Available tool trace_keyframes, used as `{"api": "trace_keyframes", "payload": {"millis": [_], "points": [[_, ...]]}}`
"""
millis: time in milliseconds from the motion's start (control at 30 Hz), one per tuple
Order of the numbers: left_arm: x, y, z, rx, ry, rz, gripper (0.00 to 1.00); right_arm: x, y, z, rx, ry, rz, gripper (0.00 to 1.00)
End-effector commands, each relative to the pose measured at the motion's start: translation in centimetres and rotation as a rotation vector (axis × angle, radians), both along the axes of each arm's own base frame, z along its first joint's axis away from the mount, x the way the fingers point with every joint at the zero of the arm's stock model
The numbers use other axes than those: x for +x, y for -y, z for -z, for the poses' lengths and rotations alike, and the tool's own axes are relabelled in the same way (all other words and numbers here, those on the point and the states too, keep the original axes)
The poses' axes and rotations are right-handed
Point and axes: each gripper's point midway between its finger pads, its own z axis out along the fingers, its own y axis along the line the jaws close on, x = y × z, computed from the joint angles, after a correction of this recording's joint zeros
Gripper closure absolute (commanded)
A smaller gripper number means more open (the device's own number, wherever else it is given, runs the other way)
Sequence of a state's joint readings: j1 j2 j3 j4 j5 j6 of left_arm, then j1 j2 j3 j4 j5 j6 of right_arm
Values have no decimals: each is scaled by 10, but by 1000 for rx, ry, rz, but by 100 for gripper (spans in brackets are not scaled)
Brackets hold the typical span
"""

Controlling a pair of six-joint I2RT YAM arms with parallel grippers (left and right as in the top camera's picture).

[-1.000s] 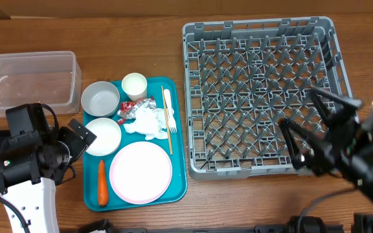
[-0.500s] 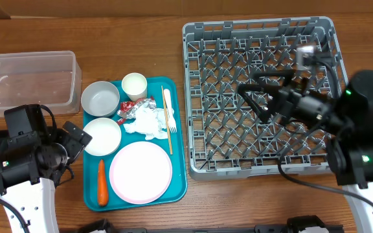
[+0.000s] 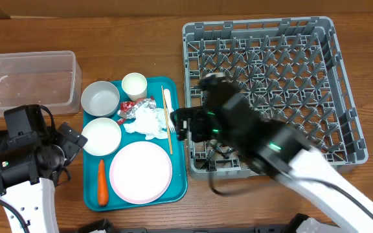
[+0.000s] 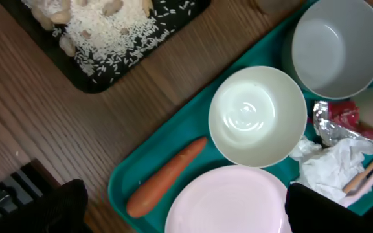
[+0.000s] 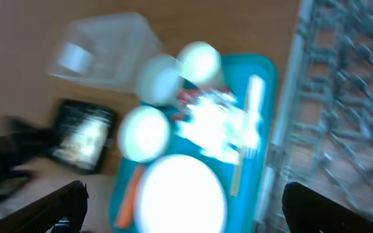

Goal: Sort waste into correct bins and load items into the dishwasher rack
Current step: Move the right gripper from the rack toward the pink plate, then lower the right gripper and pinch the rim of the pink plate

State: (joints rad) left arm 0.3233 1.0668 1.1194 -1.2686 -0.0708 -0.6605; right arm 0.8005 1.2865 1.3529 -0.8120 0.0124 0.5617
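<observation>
**Desk:** What changed?
**Photog:** R gripper, a sec ago over the rack's right side, now at its left edge beside the teal tray.
**Desk:** Jaws?
**Photog:** Both spread, empty. L gripper is by the bowl. Plate, napkin and carrot are unsorted on the tray. First pick prob. the fork, but the wrist view's blurry.

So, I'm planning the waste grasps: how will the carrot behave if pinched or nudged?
Probably stiff: the carrot lies straight and unbent on the teal tray. It looks round and tapered, so a nudge may roll it in a curve. Its smooth skin might slip in a narrow pinch.
</observation>
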Motion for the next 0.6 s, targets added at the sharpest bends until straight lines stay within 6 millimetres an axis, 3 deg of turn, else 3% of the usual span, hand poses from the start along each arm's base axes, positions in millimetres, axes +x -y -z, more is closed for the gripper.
{"api": "trace_keyframes", "payload": {"millis": [0, 67, 200, 567], "points": [[-16, -31, -8, 110, -28, -132, 0, 8, -25, 85, -259, -108, -61, 0], [-20, -38, -8, 114, -33, -174, 0, 4, -34, 109, -313, -142, -121, 0], [-26, -46, -8, 110, -33, -225, 0, -5, -45, 128, -370, -148, -233, 0], [-27, -48, -8, 112, -33, -237, 0, -16, -70, 133, -407, -60, -356, 0]]}}
